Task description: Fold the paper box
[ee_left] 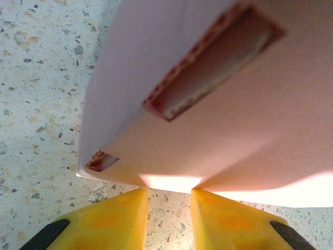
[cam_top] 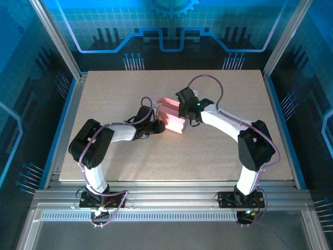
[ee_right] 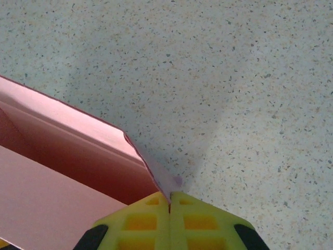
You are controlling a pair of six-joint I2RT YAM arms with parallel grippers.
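Paper box (cam_top: pixel 171 115) half-formed, top unclosed; right gripper (ee_right: pixel 170 200) pinches its edge; left gripper (ee_left: pixel 169 208) slightly apart, prob. empty.

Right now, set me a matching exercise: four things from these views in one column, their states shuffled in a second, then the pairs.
1. left fingers
2. right fingers
3. paper box
4. table

A. pale and speckled
B. pinched shut on a pink flap
C. pink, partly folded up
D. apart, tabletop showing between them

Pairs: 1-D, 2-B, 3-C, 4-A
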